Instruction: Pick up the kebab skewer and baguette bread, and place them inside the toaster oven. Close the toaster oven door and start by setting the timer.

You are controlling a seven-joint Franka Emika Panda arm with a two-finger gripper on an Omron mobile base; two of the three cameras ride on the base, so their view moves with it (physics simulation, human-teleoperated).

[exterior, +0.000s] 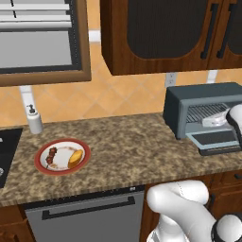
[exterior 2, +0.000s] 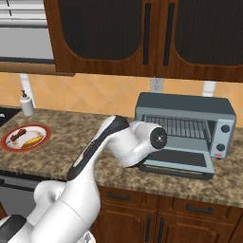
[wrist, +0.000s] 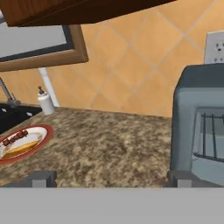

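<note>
My claw (wrist: 112, 177) spread wide and holding nothing, hanging over the granite surface (exterior: 127, 146) beside the toaster oven (exterior 2: 185, 135), toaster oven door (exterior 2: 176, 162) dropped open, kebab skewer (exterior: 51, 156) and baguette bread (exterior: 75, 158) together on the red-rimmed plate (exterior: 62, 169) far off near the soap dispenser (exterior: 33, 119).

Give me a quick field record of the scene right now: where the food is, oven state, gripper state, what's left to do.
kebab skewer: on the red-rimmed plate, beside the bread
baguette bread: on the same plate, untouched
toaster oven: on the granite counter, right of the plate
toaster oven door: dropped open, wire rack exposed
gripper: open, holding nothing, facing across the counter next to the oven
soap dispenser: by the wall, behind the plate
remaining: both food items, door, timer
</note>
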